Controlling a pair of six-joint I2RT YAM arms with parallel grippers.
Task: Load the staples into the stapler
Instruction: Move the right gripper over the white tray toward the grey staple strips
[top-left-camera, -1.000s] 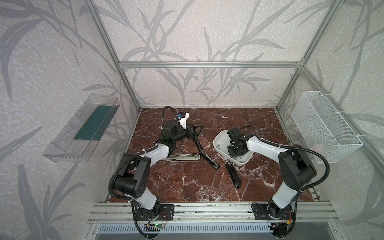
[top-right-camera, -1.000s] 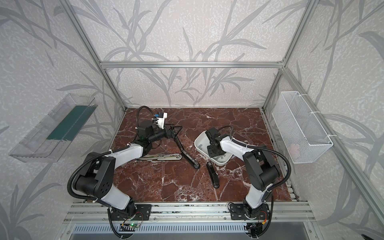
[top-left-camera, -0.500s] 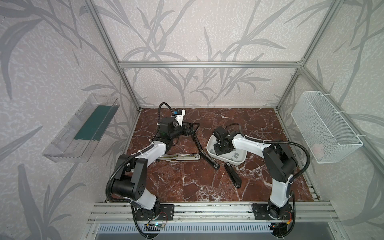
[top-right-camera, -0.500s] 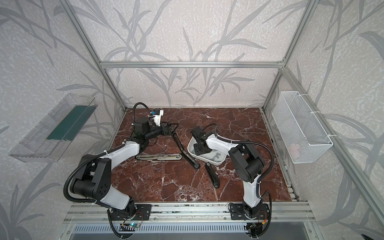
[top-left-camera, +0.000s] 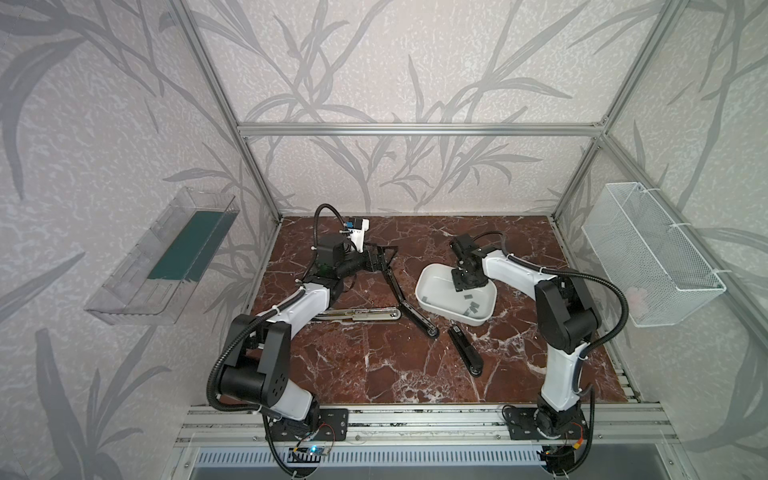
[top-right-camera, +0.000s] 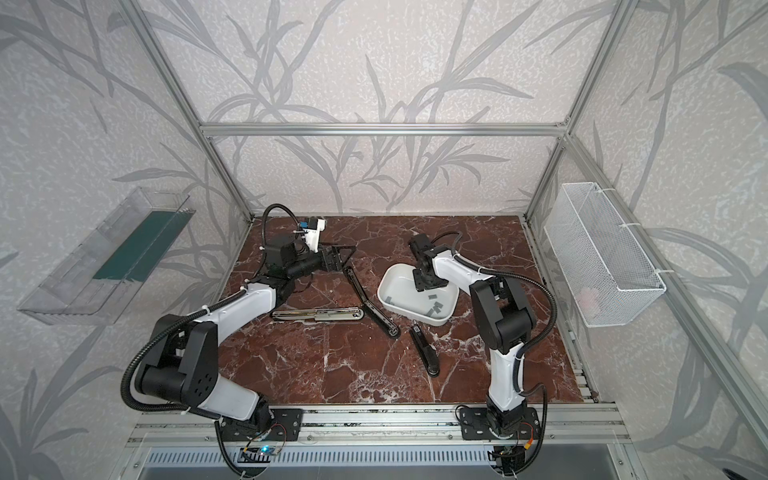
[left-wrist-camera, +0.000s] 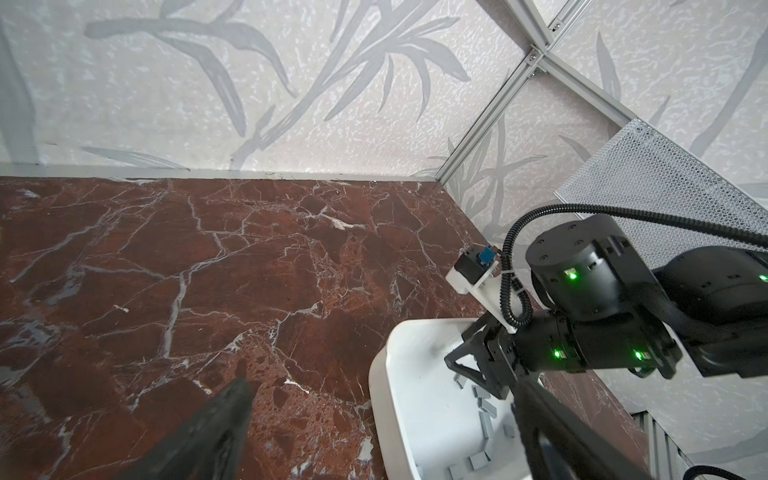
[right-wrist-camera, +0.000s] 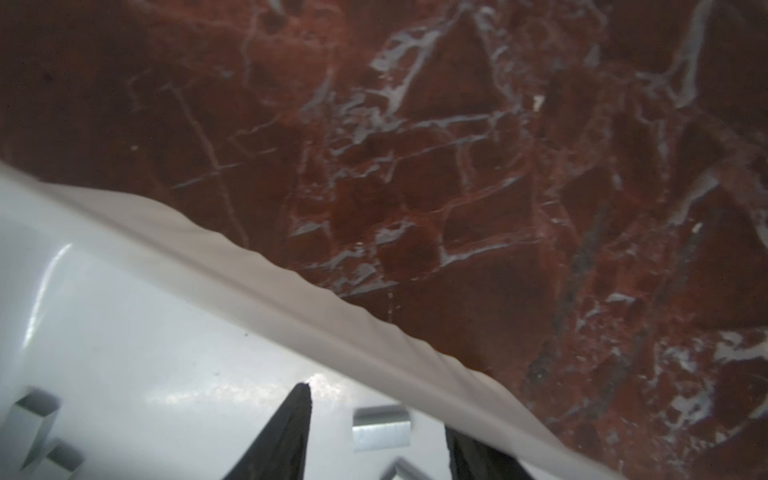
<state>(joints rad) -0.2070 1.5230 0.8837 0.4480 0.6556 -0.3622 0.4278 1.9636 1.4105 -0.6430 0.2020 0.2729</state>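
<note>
Right gripper (right-wrist-camera: 378, 411) wider (staple (right-wrist-camera: 380, 430) between, wrist-only)

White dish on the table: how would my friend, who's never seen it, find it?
Look at the red marble tabletop, then right of its middle, under the right end effector. The white dish sits there: rounded and smooth, holding little grey staple strips, while its neighbours are a silver stapler rail and black stapler arms.
</note>
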